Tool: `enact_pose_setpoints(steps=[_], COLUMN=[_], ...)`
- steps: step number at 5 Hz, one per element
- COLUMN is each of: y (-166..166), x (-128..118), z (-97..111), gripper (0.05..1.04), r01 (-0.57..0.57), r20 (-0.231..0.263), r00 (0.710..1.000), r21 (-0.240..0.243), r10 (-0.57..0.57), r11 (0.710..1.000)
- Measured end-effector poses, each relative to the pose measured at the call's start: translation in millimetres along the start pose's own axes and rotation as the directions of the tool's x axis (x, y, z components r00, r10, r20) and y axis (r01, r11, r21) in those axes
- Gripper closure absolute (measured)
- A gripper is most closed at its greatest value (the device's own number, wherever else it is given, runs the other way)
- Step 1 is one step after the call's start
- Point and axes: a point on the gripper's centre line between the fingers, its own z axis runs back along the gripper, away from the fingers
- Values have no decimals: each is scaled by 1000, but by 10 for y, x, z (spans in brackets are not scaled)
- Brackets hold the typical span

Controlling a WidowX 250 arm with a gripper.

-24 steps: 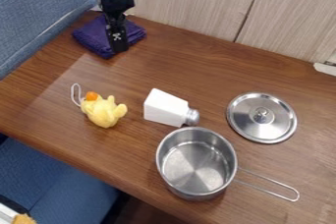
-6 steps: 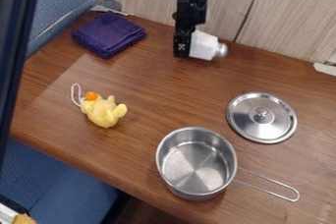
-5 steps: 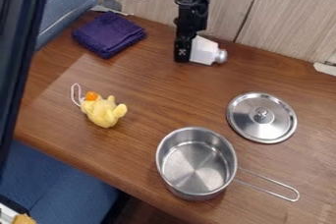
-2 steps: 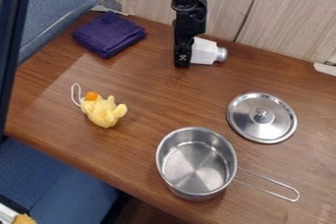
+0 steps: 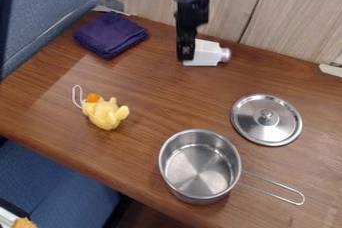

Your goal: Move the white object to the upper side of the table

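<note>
The black gripper (image 5: pixel 186 56) hangs over the upper part of the table, near the wall. Just right of it and partly behind it, the white bottle (image 5: pixel 208 53) lies on its side on the wooden table (image 5: pixel 150 89), its silver cap pointing right. A corner of the bottle's base shows below the gripper's lower end. The gripper hides part of the bottle's left side.
A folded purple cloth (image 5: pixel 111 34) lies at the upper left. A yellow plush toy (image 5: pixel 105 113) is left of centre, a steel pot (image 5: pixel 200 166) lower down, and a lid (image 5: pixel 266 120) at right. The wall panel (image 5: pixel 300 17) borders the table's top edge.
The white bottle has gone from beside the pot to the table's upper side. Since the last earlier frame, the gripper has risen slightly while the bottle stays on the table, more of its base showing.
</note>
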Motion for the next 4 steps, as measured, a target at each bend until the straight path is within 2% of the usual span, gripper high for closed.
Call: enact_pose_setpoints(steps=[1, 2, 3, 4], y=[66, 78, 5, 14], x=[-58, -118, -232, -264], z=[267, 504, 541, 544], gripper=[83, 83, 83, 83], r01=[-43, -66, -55, -59], r20=[24, 66, 114, 117], r00=[999, 996, 992, 991], r21=[39, 44, -42, -43], r10=[42, 63, 60, 63], r11=[998, 997, 998, 997])
